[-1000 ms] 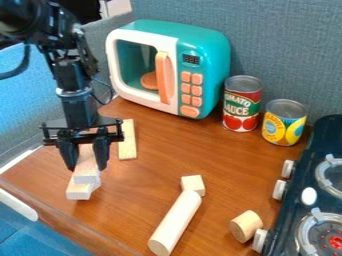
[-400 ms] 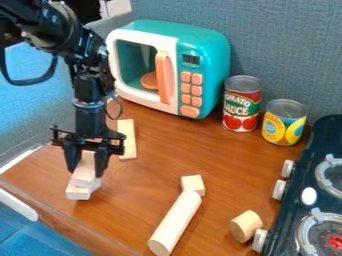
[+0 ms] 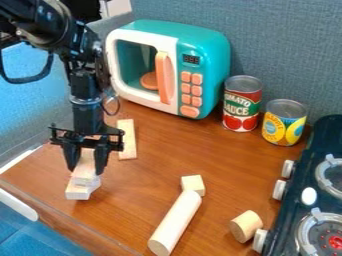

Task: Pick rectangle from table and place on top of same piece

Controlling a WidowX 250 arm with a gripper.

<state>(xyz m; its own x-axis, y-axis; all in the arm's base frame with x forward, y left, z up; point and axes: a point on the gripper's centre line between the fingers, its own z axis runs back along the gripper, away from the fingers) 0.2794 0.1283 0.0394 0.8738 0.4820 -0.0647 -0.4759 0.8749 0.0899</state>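
Lowered slightly since the earliest frame, a black gripper (image 3: 86, 168) and the pale rectangular block (image 3: 84, 174) between its fingers sit over a matching lower block (image 3: 77, 193). The fingers are closed against the upper block's sides, its near end directly above the lower piece. Beside the gripper lies a flat wooden plank (image 3: 127, 141); beyond stands a teal toy microwave (image 3: 202, 45).
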